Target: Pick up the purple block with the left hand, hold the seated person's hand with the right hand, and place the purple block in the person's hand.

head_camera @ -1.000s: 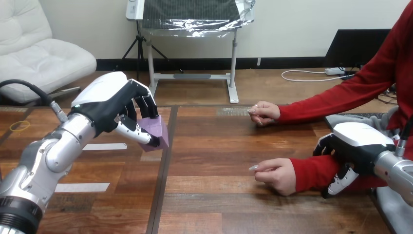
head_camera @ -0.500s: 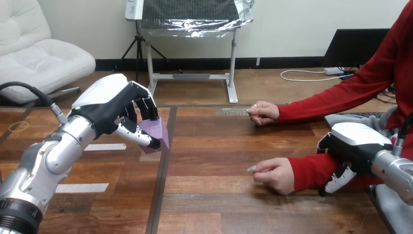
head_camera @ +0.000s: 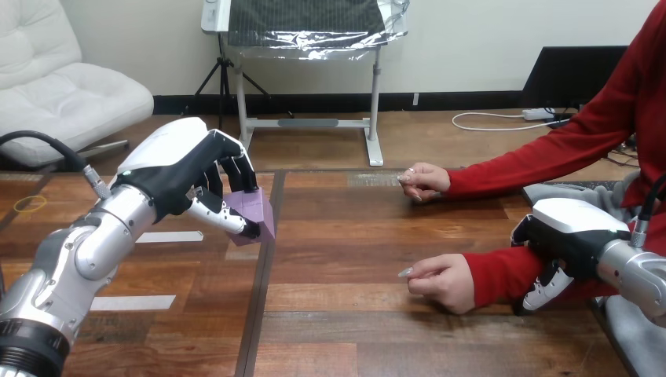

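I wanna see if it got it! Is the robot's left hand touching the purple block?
Touching. The head view shows the left hand curled round the purple block, holding it.

Both of the robot's 2 arms share one build. The left hand (head_camera: 174,166) has a smooth, rounded white shell over its back and a black body beneath. Its fingers (head_camera: 236,169) are mostly black, and its thumb (head_camera: 214,214) is jointed in white and black segments. The left forearm (head_camera: 86,247) is a brushed silver cylinder with rounded joints and a black ribbed collar at its lower end. The right hand (head_camera: 572,228) has the same white shell over black and joins a silver right forearm (head_camera: 638,275).
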